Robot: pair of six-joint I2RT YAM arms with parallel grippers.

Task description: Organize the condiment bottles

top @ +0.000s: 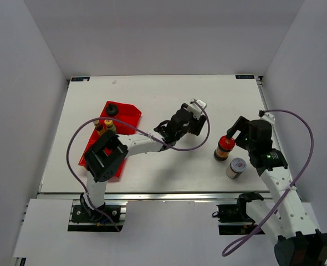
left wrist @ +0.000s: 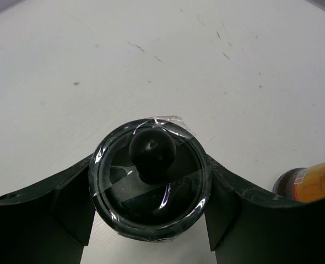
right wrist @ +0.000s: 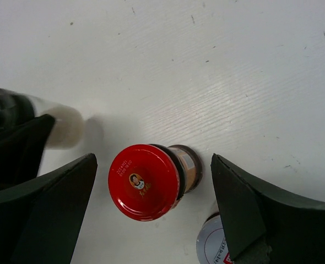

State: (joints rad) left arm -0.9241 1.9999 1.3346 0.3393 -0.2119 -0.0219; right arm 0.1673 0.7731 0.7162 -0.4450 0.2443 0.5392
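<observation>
White table [top: 152, 88], red tray [top: 130, 113] at 9 o'clock with a few bottles [top: 103, 126] in it. Mid-table, left gripper [left wrist: 150, 190] is mostly open, fingers pressed on both sides of the black-cap bottle [left wrist: 151, 151]. At 3 o'clock, right gripper [right wrist: 153, 170] is spread wide and grips nothing. It is above the upright red-cap jar [right wrist: 143, 181], not yet around it. Silver-lid jar [top: 236, 167] is at that jar's 5 o'clock.

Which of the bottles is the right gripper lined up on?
The red-capped jar: it stands upright below the right gripper's open fingers, untouched. The silver-lidded jar sits nearer the arm's base.
</observation>
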